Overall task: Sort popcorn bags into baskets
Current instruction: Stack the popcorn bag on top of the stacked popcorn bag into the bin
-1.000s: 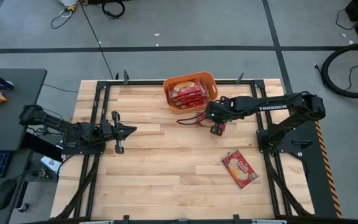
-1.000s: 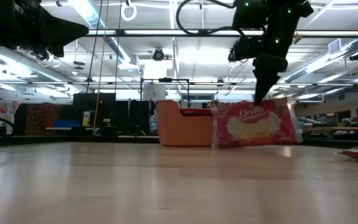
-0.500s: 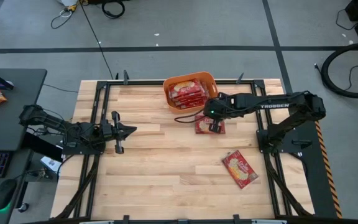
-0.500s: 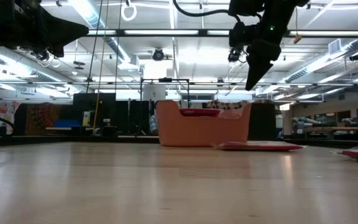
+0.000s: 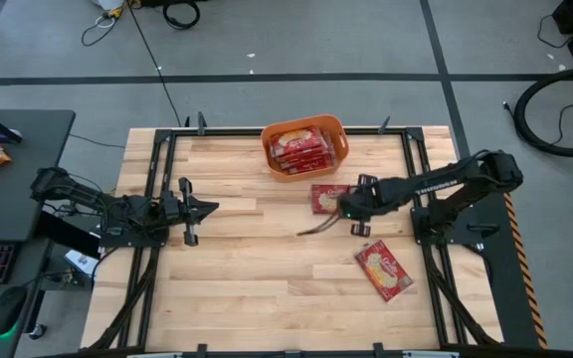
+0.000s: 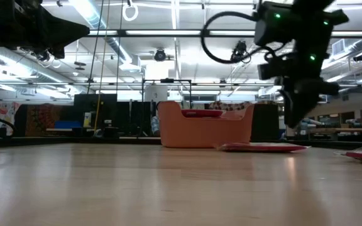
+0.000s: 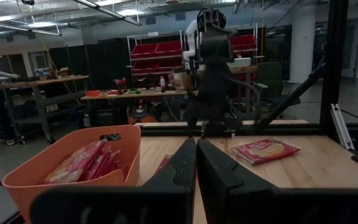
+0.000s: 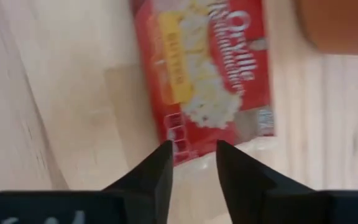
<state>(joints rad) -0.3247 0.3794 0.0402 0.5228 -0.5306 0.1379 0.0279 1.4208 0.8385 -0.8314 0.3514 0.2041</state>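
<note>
A: Where are we in the sort?

B: Between picks, by my reading. The orange basket (image 5: 305, 146) at the table's far edge holds a stack of red popcorn bags (image 5: 297, 149). Two bags are not in it. One lies flat on the wood just in front of the basket (image 5: 326, 198), label up in my right wrist view (image 8: 207, 68): red, with a cream popcorn picture and white lettering. The other (image 5: 383, 269) lies flat well in front of the basket, toward the right arm's base.

A: Right gripper?

B: The right gripper (image 5: 356, 225) hangs above the table, a little nearer me than the near bag. Its fingers (image 8: 156, 176) stand apart with only bare wood and the bag's edge showing between them, so it grips nothing.

A: Left?

B: The left gripper (image 5: 199, 210) waits well to the left of the basket, fingers (image 7: 184, 165) pressed together on nothing.

A: Next move?

B: I'd judge the near bag needs a fresh grasp: come down over one edge, pinch, lift clear of the rim, release over the stack. A flat packet gives little to bite on; it may slip.
</note>
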